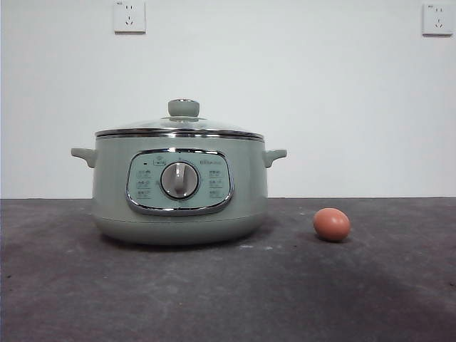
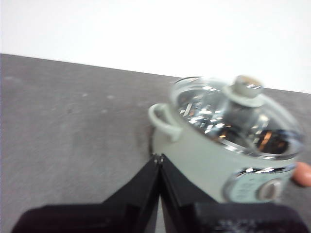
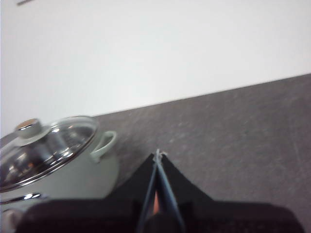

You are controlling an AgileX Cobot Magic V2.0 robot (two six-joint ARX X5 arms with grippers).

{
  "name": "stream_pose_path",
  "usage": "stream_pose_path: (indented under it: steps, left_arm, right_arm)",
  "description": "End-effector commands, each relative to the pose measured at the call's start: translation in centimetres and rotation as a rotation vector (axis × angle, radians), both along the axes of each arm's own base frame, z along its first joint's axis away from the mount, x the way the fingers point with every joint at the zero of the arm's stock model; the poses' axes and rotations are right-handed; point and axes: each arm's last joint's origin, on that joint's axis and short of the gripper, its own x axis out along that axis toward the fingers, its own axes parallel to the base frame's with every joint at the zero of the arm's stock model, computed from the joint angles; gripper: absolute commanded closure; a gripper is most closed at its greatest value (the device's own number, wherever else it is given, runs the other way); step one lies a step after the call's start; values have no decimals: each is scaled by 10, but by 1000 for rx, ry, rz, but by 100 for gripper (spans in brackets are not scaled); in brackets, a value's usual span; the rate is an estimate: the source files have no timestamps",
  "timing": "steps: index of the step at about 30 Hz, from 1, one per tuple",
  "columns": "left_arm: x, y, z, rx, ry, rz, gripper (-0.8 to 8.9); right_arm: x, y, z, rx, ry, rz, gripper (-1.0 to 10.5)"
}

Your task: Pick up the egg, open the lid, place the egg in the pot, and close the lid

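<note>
The pale green pot (image 1: pixel 114 206) stands left of the table's middle, its dial facing the front view. Its glass lid (image 1: pixel 214 125) with the green knob sits closed on it. The brown-orange egg (image 1: pixel 332 224) lies on the table to the pot's right, apart from it. No arm shows in the front view. My left gripper (image 2: pixel 158 156) hangs shut and empty above the table beside the pot (image 2: pixel 204 160), with the lid (image 2: pixel 214 114) and an edge of the egg (image 2: pixel 303 174) in sight. My right gripper (image 3: pixel 158 153) is shut too, beside the pot (image 3: pixel 73 179) and lid (image 3: pixel 48 145); an orange sliver shows through its jaws.
A dark grey table (image 1: pixel 214 299) runs up to a white wall with two sockets (image 1: pixel 130 16) high on it. The pot's side handles (image 1: pixel 274 155) stick out left and right.
</note>
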Motion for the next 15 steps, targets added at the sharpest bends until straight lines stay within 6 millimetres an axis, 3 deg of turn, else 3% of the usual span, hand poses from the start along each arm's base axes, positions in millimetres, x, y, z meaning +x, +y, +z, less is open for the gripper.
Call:
stream_pose_path:
  steps: [1, 9, 15]
  left_arm:
    - [1, -1, 19, 1, 8, -53, 820]
    - [1, -4, 72, 31, 79, -178, 820]
    - [-3, -7, 108, 75, 132, -255, 820]
  right_arm:
    - [0, 1, 26, -23, 27, 31, 958]
    - [8, 2, 95, -165, 160, 116, 958]
    - [13, 3, 121, -256, 325, 170, 958]
